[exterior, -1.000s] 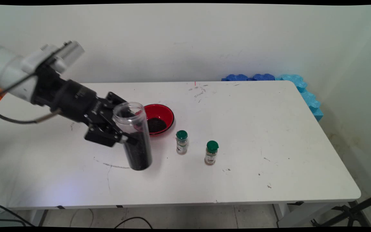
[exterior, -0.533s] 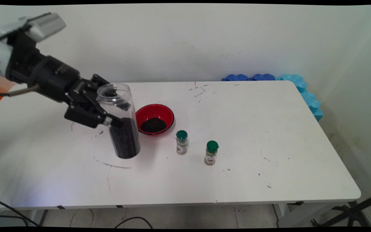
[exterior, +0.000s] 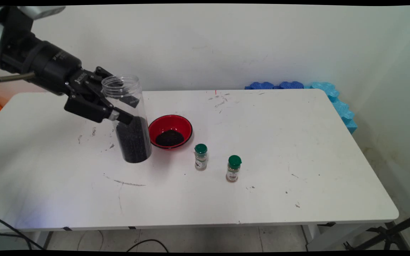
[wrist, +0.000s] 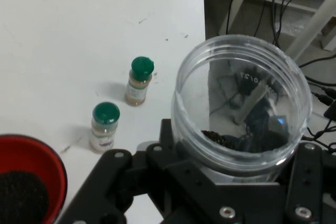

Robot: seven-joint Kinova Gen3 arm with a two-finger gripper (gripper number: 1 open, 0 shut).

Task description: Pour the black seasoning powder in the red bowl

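I am seeing the claw (exterior: 119, 106) clamping a clear open-topped jar (exterior: 129, 121) about its middle, fingers closed against its sides, and holding it clear of the white table (exterior: 297, 149), leaning slightly. The jar is carrying dark grains in its lower half. Just beside the jar, on the side away from the arm, a red bowl (exterior: 171, 131) with a dark heap inside is sitting. Beyond the bowl, two small green-capped spice bottles (exterior: 200, 156) (exterior: 233, 168) are standing upright, apart from each other.
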